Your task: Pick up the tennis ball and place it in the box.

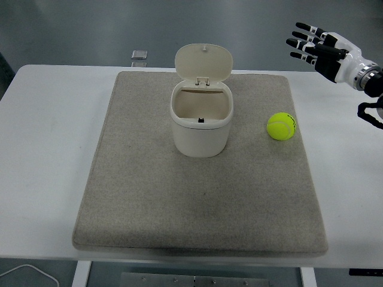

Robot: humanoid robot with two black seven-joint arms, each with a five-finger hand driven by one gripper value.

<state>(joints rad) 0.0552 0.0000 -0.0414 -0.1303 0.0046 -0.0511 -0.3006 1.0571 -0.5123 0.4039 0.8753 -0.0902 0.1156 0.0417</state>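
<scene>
Right hand: the right hand (326, 54) is up at the far right corner, above the table and past the mat's back edge; fingers (301, 42) spread apart and straight, holding nothing.
Left hand: not in view.
Ball: the tennis ball (281, 126) lies on the right part of the mat, loose, well apart from the hand and nearer the camera than it.
Box: the box (200, 122) is a cream bin with rounded corners, standing upright near the mat's middle, left of the ball with a clear gap between them. Its lid (203, 62) is hinged at the back and stands open; the opening faces up.
Mat: the mat (197, 197) is grey-beige and covers most of the table (48, 149).
Other: a small flat square object (139, 55) lies at the table's far edge, behind the mat; cannot tell what it is.
Stage (judged): approach not yet made; ball not grasped.
Risk 1: the ball rolls freely; a finger touching it off-centre on the way down could knock it off the mat or off the table's right side.
Risk 2: the raised lid stands behind the opening; a carry coming in low from the back could hit it, shutting it or tipping the light bin.
Risk 3: a release off-centre could bounce the ball off the rim.
Writing: dark print on the ball, too small to read; no other labels seen.
</scene>
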